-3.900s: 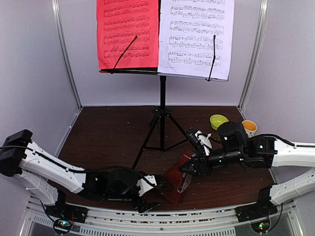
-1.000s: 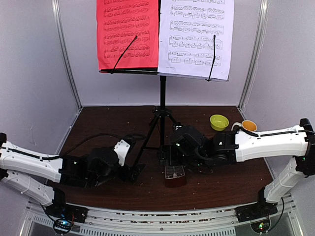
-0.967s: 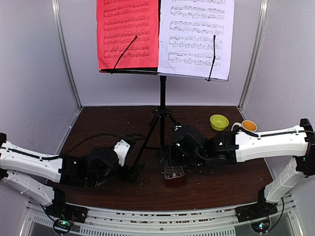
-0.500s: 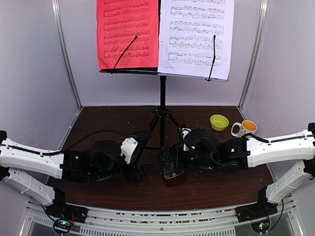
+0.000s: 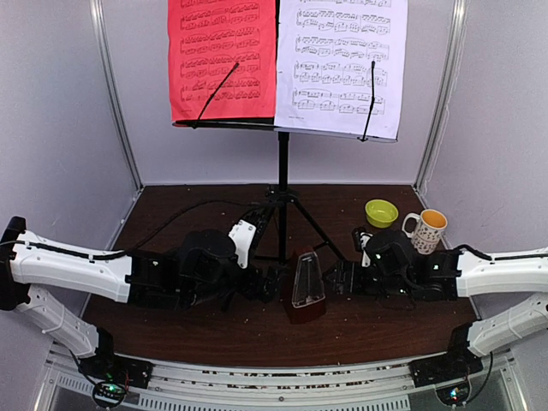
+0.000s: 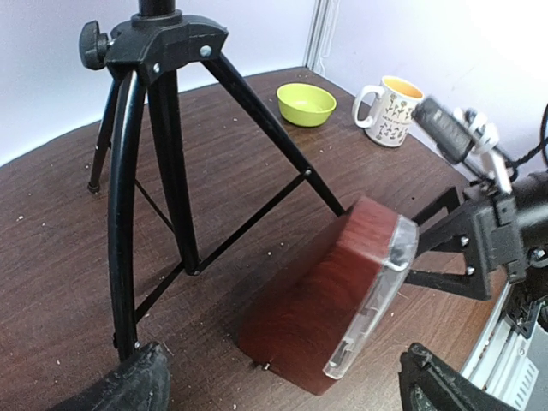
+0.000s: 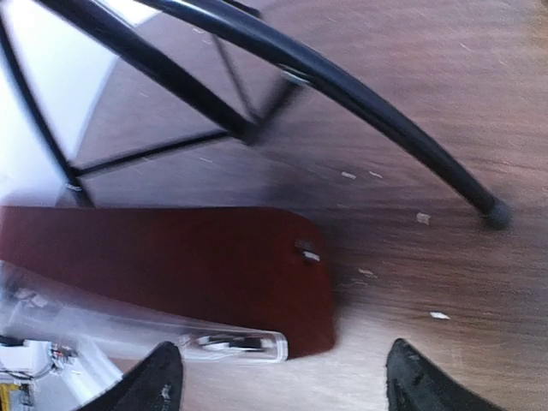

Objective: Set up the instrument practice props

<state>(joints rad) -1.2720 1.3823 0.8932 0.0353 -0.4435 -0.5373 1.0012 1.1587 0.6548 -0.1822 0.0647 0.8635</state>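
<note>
Music stand point(image 5: 282, 184) was up, with red sheet point(image 5: 223, 60) and white sheet point(image 5: 341, 64) on its desk. Metronome point(image 5: 306, 287) stood upright on table point(image 5: 184, 224), just before the tripod legs. Left gripper point(image 5: 267, 282) and right gripper point(image 5: 342, 278) flanked it, both spread wide, gripping nothing. Setup judged essentially complete; only clearing the arms left.

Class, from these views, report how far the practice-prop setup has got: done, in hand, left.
Done: the music stand is up, red sheet and white sheet on it, and the metronome stands upright before its legs. In hand: nothing; the left end effector and right end effector flank the metronome, open. Left: probably only backing both away.
</note>
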